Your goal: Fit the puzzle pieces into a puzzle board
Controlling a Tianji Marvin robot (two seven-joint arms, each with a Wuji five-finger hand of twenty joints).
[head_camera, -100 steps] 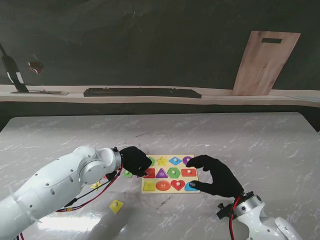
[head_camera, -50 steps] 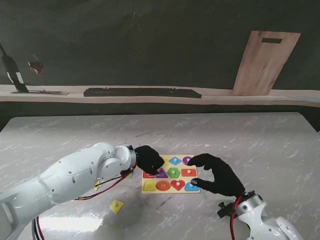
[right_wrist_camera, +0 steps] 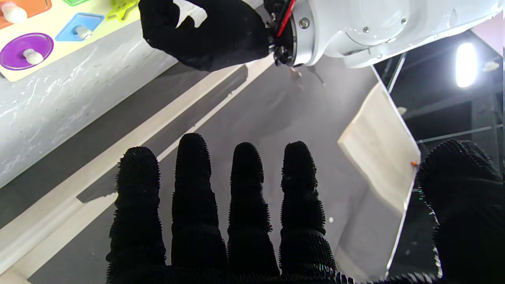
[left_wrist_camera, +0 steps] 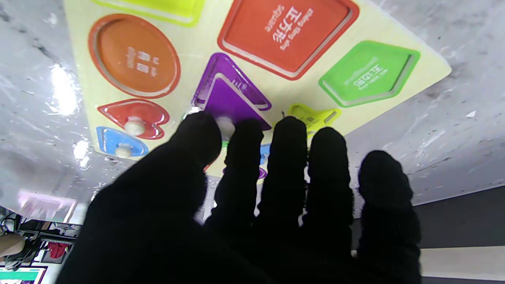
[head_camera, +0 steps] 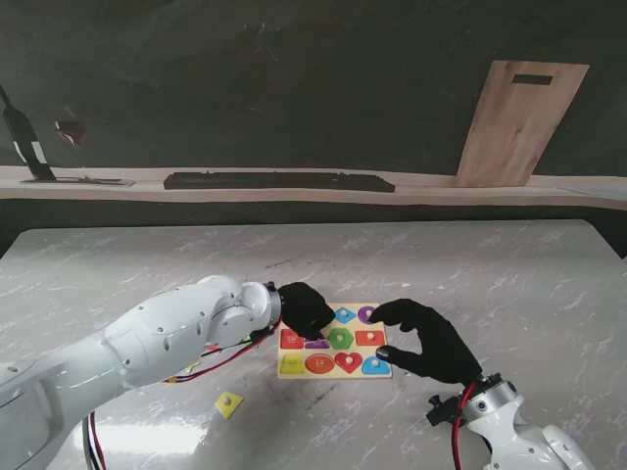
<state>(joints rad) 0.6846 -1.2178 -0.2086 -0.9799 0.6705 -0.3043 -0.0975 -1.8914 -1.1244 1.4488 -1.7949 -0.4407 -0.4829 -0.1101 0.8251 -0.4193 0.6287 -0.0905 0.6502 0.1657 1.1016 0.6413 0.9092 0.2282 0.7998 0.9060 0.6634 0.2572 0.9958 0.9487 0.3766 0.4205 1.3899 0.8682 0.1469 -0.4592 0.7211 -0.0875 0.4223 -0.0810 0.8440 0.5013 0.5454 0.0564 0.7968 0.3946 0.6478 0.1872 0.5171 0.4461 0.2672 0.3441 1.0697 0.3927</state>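
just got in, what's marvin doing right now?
The left robot hand is over the puzzle board, pinching the knob of the purple triangle piece, which sits tilted over its matching slot, not yet flush. The right robot hand hovers open at the board's right edge. A yellow piece lies loose on the table.

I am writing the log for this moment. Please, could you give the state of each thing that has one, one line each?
puzzle board: flat on the table, partly filled.
purple triangle piece: tilted over its slot, not seated, knob pinched by the left hand.
left hand: shut on the purple triangle piece.
right hand: open, holds nothing, at the board's right edge.
red heart piece: seated.
yellow piece: loose on the table.
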